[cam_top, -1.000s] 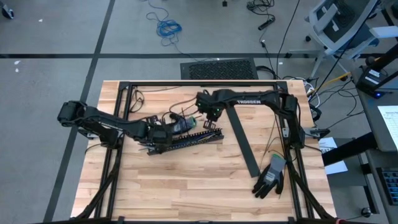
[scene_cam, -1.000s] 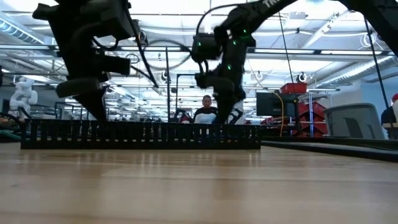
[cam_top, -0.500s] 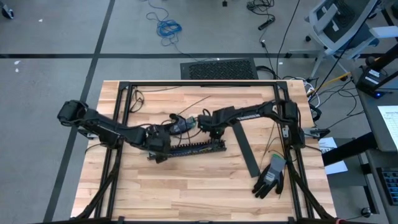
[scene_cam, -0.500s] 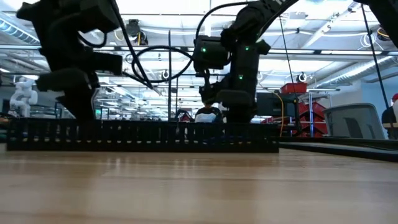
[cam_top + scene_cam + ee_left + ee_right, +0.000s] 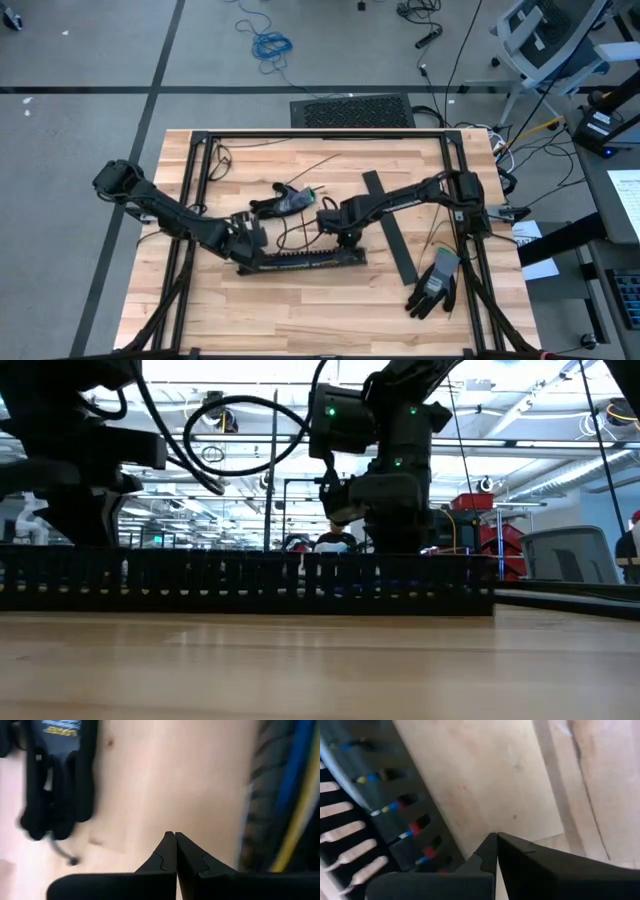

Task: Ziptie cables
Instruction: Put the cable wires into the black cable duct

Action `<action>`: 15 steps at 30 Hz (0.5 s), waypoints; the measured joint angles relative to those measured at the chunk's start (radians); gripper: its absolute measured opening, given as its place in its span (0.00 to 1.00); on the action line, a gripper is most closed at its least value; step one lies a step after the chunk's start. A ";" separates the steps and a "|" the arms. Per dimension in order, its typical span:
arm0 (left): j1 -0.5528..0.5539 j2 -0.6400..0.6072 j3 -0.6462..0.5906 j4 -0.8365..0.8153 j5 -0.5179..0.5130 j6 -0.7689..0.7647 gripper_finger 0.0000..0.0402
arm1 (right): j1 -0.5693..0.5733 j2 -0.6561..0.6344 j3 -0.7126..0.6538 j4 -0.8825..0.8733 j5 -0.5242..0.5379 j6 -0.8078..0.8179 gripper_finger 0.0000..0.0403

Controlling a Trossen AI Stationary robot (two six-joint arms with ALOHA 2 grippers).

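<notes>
The black slotted duct (image 5: pixel 300 261) lies a little below the middle of the high view, its long axis running nearly left to right with the right end tipped slightly upward. In the low view it stretches as a low toothed wall (image 5: pixel 250 580) across almost the whole width of the frame. The cables (image 5: pixel 395 807) lie inside it: through the slots, in the upper left of the right wrist view, short bits of yellow, blue, white and red wire show, and in the left wrist view blue and yellow strands (image 5: pixel 295 795) run top to bottom along the right edge.

The left arm reaches from the left edge of the table, down and rightward, and the left gripper (image 5: pixel 245 237) sits at the duct's left end, just above it. Its fingers (image 5: pixel 167 855) are pressed together with nothing between them.

The right arm stretches from the frame's right post, leftward and slightly down, and the right gripper (image 5: pixel 345 222) hangs over the duct's right portion. Its fingers (image 5: pixel 492 850) are also closed tight and empty.

A black glove (image 5: pixel 435 285) lies in the lower right, and a flat black strip (image 5: pixel 390 225) slants beside it.
</notes>
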 joint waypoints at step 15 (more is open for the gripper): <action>0.001 -0.009 0.157 -0.191 -0.129 0.206 0.00 | -0.075 -0.201 0.003 -0.066 0.342 -0.051 0.00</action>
